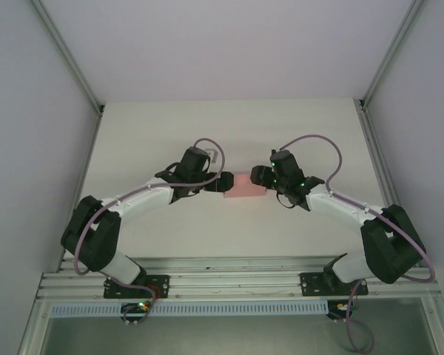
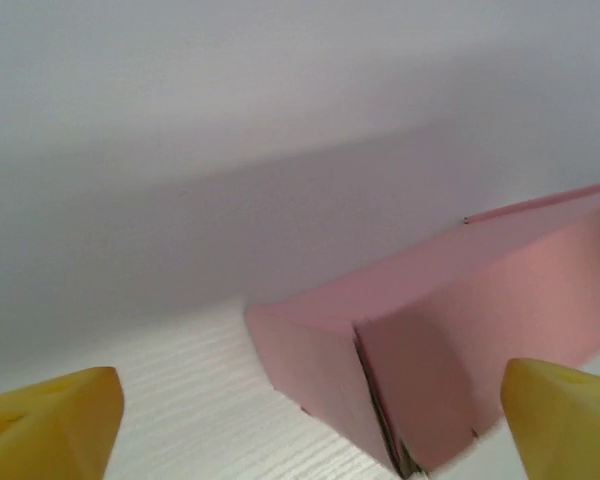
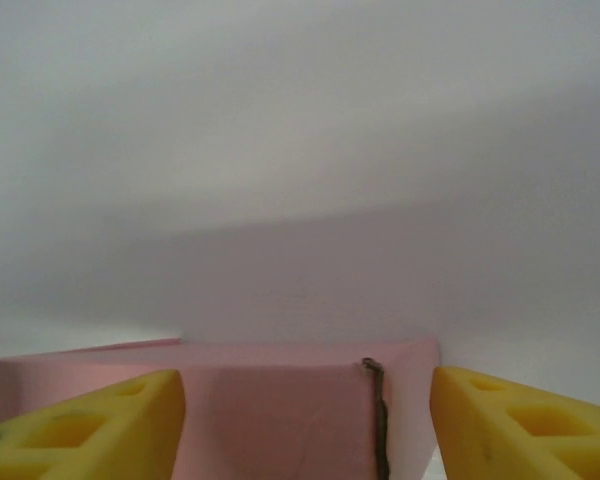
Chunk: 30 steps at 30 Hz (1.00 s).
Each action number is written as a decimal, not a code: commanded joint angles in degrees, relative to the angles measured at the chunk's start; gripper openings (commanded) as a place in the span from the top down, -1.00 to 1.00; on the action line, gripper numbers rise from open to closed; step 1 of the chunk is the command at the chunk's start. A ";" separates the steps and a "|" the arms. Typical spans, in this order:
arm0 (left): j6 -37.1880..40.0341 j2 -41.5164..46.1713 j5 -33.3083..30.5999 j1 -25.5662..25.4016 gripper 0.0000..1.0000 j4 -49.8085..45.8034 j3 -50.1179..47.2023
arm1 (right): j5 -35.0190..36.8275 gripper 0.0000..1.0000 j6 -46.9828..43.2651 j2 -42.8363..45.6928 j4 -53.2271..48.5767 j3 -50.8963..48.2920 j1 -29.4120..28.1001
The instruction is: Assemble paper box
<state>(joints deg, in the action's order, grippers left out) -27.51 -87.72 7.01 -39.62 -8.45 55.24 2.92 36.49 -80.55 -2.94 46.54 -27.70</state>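
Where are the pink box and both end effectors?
paper box (image 1: pixel 244 186), top view, its top face
left end effector (image 2: pixel 308 425), left wrist view, between its fingertips
right end effector (image 3: pixel 302 420), right wrist view, between its fingertips

The paper box (image 1: pixel 244 186) lies on the desk (image 1: pixel 229 133) at frame centre, between my left pincer (image 1: pixel 225 182) and my right pincer (image 1: pixel 257 176).

From above, you see both ends of the paper box (image 1: pixel 244 186) tucked under the left gripper (image 1: pixel 225 182) and right gripper (image 1: pixel 258 177), while its long side runs off the right edge of your left wrist view and its base drops below the right wrist view.
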 commanded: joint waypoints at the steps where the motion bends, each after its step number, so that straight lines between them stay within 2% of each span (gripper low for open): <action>1: 3.44 4.71 -5.12 0.58 -1.00 -8.57 5.50 | -3.14 -0.52 -4.88 2.27 -3.63 3.84 2.08; 2: 3.45 5.10 -6.53 1.27 -1.00 -9.80 6.53 | -3.80 -0.60 -7.15 2.46 -2.87 4.39 2.67; 3: 3.34 5.55 -7.75 2.23 -1.00 -11.06 7.50 | -5.03 -0.84 -10.00 2.72 -1.72 4.85 3.31; 4: 3.30 6.05 -9.46 3.38 -1.00 -12.50 8.15 | -7.08 -0.99 -13.80 2.76 -0.52 5.43 3.94; 7: 3.31 7.32 -14.07 7.27 -1.00 -15.54 8.08 | -21.19 -0.99 -32.30 2.02 -1.00 8.21 5.33; 9: 3.22 8.03 -14.91 10.43 -1.00 -17.12 7.28 | -31.08 -0.99 -48.20 0.99 -9.65 12.55 4.95; 10: 2.91 8.16 -15.13 11.89 -1.00 -17.92 6.92 | -33.52 -0.99 -55.15 -0.72 -14.45 14.76 4.57; 13: 2.59 9.70 -16.64 15.10 -1.00 -19.08 4.86 | -34.43 -0.99 -73.08 -4.09 -24.99 19.99 3.43; 15: 2.76 11.28 -17.39 16.82 -1.00 -19.13 2.96 | -33.50 -0.99 -80.89 -6.62 -30.37 23.27 2.75; 19: 2.73 14.51 -19.33 19.22 -1.00 -19.12 -0.78 | -31.56 -0.99 -88.32 -12.61 -40.92 30.94 1.32; 24: 2.36 17.55 -19.75 21.76 -1.00 -19.72 -3.70 | -17.55 -0.99 -89.96 -19.39 -41.56 35.01 -1.70; 30: 2.13 20.27 -19.69 22.39 -1.00 -19.81 -5.61 | -10.04 -0.99 -89.64 -26.52 -40.30 39.60 -2.35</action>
<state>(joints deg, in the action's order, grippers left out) -25.45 -69.23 -11.81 -17.56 -27.35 50.94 -13.56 -51.00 -104.92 -41.45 84.01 -29.98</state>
